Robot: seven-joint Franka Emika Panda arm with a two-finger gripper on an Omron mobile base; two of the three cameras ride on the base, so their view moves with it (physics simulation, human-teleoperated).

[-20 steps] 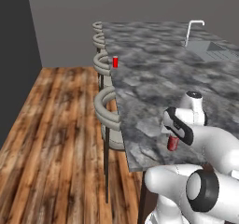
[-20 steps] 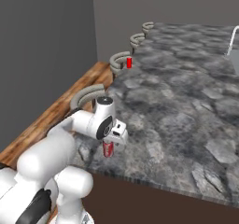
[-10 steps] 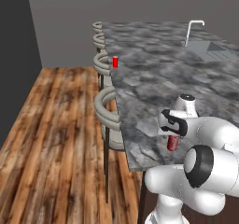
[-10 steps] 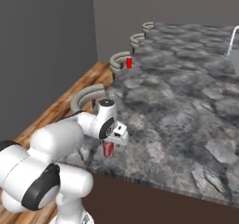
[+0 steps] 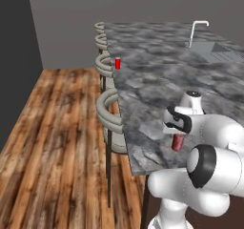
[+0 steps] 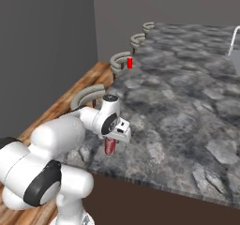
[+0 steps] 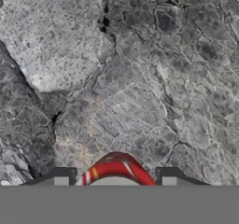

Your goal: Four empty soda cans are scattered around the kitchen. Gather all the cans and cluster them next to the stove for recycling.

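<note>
Arm's elbow has swung higher since a second ago, and the end effector [image 6: 112, 142] has pinched in on the near soda can [image 6: 110, 146] at the table's [image 6: 187, 107] near edge. Empty can, so probably light, thin-walled, slick; mid-body grip looks safest. Another can [image 5: 117, 63] sits far-left.

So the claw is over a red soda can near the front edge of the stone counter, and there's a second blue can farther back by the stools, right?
Not quite: the second soda can, farther back by the stools, is red, not blue, as the left base view shows. The rest holds: the claw is over a red soda can near the front edge of the stone counter.
</note>
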